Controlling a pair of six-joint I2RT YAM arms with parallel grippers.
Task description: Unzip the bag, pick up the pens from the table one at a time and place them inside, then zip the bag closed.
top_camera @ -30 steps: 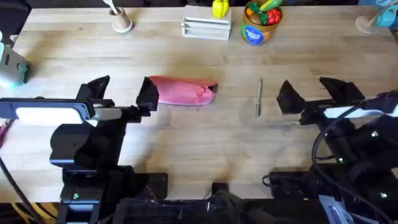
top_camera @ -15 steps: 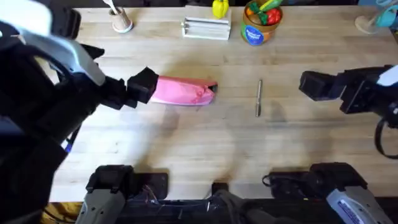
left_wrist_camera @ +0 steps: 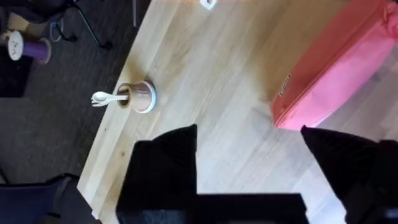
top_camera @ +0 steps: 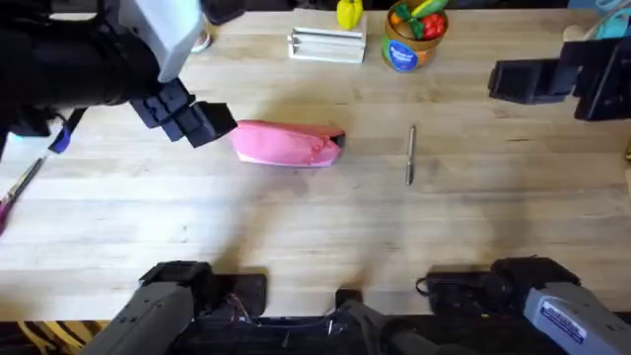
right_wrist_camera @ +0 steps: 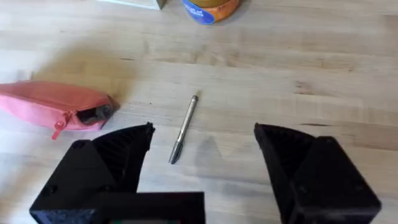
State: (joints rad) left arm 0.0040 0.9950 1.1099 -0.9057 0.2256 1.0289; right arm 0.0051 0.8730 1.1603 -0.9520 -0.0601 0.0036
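The pink bag [top_camera: 288,145] lies lengthwise on the table [top_camera: 315,237], left of centre, with its zipper puller [right_wrist_camera: 59,128] hanging at the end facing the pen. One slim grey pen [top_camera: 411,155] lies to its right, pointing away from the bases. My left gripper [top_camera: 197,120] hovers just off the bag's left end, raised above the table. In the left wrist view it [left_wrist_camera: 249,155] is open and holds nothing, with the bag [left_wrist_camera: 336,68] just beyond it. My right gripper [top_camera: 518,79] is open and raised at the far right; its wrist view shows the pen [right_wrist_camera: 184,129] and the bag [right_wrist_camera: 53,104] below.
A white slatted rack [top_camera: 327,44], a can of toy vegetables [top_camera: 409,39] and a cup with a spoon [top_camera: 192,35] stand along the far edge. A thin pink tool [top_camera: 15,195] lies at the left edge. Bare wood surrounds the bag and pen.
Both arms have risen from the table. The left gripper pulled back from the bag's left end; the right gripper moved away from the pen to the far right. Bag and pen stayed put.
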